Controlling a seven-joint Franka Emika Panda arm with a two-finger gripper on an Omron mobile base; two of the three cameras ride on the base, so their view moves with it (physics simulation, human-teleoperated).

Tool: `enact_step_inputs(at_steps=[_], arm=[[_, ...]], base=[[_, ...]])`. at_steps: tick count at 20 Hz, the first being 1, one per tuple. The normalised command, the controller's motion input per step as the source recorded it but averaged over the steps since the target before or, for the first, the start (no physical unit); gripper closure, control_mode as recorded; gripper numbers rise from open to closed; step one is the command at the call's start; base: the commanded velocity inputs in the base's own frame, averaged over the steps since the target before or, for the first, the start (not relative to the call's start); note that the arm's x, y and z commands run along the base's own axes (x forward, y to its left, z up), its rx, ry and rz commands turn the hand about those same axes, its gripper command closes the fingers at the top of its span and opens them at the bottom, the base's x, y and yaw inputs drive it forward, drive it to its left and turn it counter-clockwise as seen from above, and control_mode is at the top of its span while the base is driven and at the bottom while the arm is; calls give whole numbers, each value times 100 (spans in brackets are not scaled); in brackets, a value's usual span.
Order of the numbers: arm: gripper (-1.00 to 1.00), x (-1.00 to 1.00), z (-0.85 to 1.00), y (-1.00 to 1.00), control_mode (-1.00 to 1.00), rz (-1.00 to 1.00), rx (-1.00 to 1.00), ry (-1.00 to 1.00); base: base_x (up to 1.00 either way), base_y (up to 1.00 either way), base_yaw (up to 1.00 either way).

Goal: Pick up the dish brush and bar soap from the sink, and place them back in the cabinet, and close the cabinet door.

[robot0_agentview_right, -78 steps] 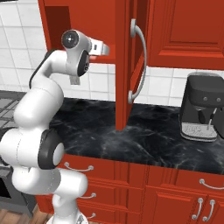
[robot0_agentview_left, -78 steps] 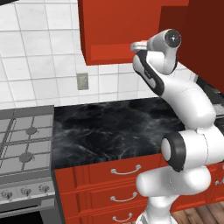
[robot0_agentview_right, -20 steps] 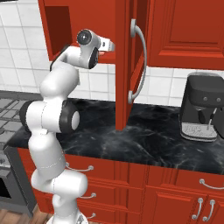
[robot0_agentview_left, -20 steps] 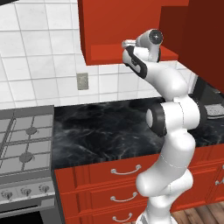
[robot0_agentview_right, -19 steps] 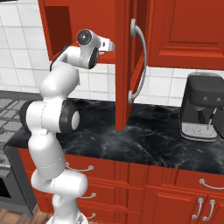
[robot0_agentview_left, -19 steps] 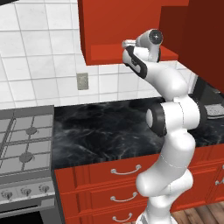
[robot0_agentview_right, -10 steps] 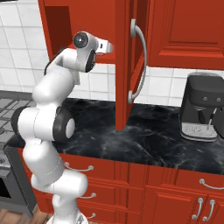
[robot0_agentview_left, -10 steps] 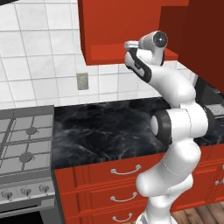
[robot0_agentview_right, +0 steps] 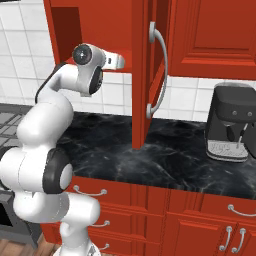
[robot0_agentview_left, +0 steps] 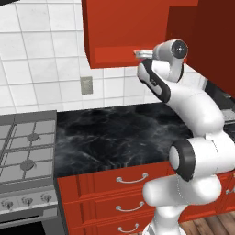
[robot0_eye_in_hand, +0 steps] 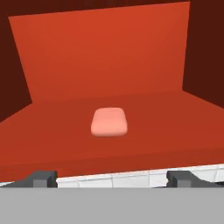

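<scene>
The salmon-pink bar soap (robot0_eye_in_hand: 109,122) lies flat on the floor of the red cabinet (robot0_eye_in_hand: 100,57), free of my fingers. My gripper (robot0_eye_in_hand: 111,179) is open just outside the cabinet's front edge, its two dark fingertips (robot0_eye_in_hand: 43,177) spread wide and nothing between them. From the base, the gripper (robot0_agentview_left: 140,53) sits at the lower lip of the cabinet (robot0_agentview_left: 119,32). The cabinet door (robot0_agentview_right: 142,75) stands open, edge-on, with its silver bar handle (robot0_agentview_right: 160,70) to the right of the gripper (robot0_agentview_right: 119,61). The dish brush and the sink are out of view.
A black marble counter (robot0_agentview_left: 114,133) runs below the cabinet, with red drawers (robot0_agentview_left: 133,179) under it. A gas stove (robot0_agentview_left: 23,151) is at the left. A black coffee machine (robot0_agentview_right: 230,125) stands on the counter right of the open door. A wall socket (robot0_agentview_left: 86,85) is on the tiles.
The hand has drawn back a little from the cabinet opening and dropped slightly. The gripper stays open, and the soap stays on the cabinet floor.
</scene>
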Motion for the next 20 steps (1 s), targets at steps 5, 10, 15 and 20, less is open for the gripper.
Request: enact_step_inputs(at_steps=[5,10,15,20], arm=[[-100,-70,8,10,-100,0,0,21],[-100,-74,5,17,-100,0,0,22],[-100,-82,0,2,-100,0,0,12],[-100,-78,0,0,-100,0,0,3]], base=[[0,0,0],[0,0,0],[0,0,0],[0,0,0]])
